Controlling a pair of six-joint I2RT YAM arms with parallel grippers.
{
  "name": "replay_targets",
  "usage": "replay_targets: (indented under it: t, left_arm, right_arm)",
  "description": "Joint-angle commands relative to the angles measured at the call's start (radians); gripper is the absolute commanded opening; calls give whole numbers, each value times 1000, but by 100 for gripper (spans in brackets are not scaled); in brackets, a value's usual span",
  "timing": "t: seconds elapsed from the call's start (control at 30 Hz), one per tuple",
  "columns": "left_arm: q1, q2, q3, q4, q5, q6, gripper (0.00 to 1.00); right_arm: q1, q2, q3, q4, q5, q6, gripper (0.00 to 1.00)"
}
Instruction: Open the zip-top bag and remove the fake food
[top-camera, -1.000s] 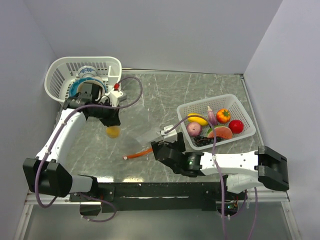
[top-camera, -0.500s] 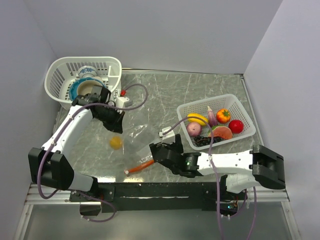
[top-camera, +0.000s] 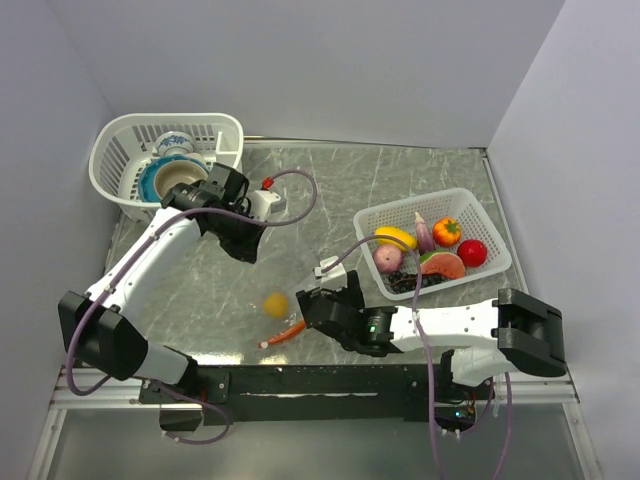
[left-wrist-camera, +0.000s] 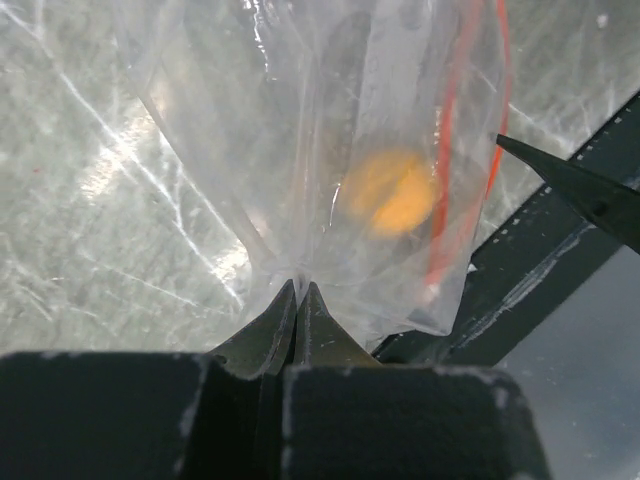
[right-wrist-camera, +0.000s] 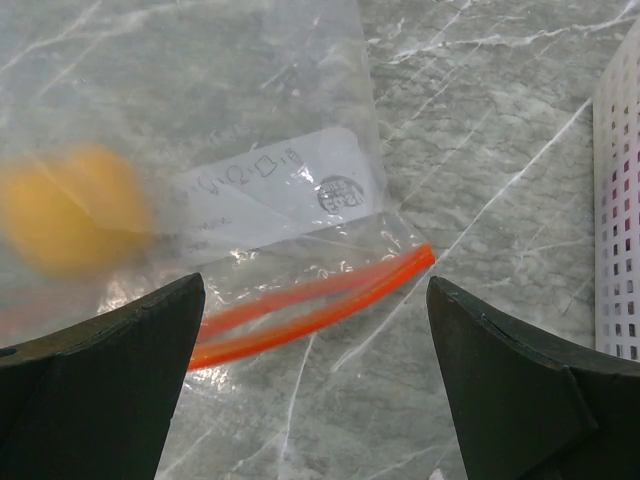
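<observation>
The clear zip-top bag (top-camera: 266, 285) hangs slanted from my left gripper (top-camera: 247, 250), which is shut on its closed bottom end (left-wrist-camera: 297, 285). Its orange-red zip strip (top-camera: 283, 334) rests on the table. One yellow fake food (top-camera: 275, 303) lies inside the bag close to the strip, and it shows blurred through the plastic (left-wrist-camera: 390, 190). My right gripper (top-camera: 303, 310) stands open just right of the strip, empty. In the right wrist view that gripper (right-wrist-camera: 315, 365) straddles the zip strip (right-wrist-camera: 310, 300), with the yellow piece (right-wrist-camera: 70, 205) at upper left.
A white basket (top-camera: 483, 218) at the right holds several more fake fruits and vegetables (top-camera: 445, 232). Another white basket (top-camera: 118, 138) at the back left holds blue-and-white bowls. The black frame runs along the table's near edge (top-camera: 300, 375).
My left gripper has carried the bag's bottom end right and a little toward the near edge. The yellow piece slid down inside the bag toward the zip strip. The right gripper sank a little.
</observation>
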Motion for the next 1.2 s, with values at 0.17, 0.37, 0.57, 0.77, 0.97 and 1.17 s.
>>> replay_targets:
  t: [0.17,0.37,0.57,0.77,0.97,1.17]
  left_arm:
    - [52,59,-210,181,-179,25,1]
    - [63,143,-354,347,-351,34,1]
    - [63,177,-428,416,-391,33,1]
    - [63,173,-445,418,-374,40,1]
    - [63,162,-454,421,-369,43,1]
    - [63,157,-474,431,-366,51,1]
  right_arm:
    - [12,-55,-21,38,11,25,100]
    - [29,-108,-75,23,-23,54,100]
    - [55,-118,-127,38,-61,67,100]
    - [55,-14,-80,115,-72,8,100]
    - [54,101,4,204,-98,-77,100]
    - [54,196,87,235,-123,-125,100]
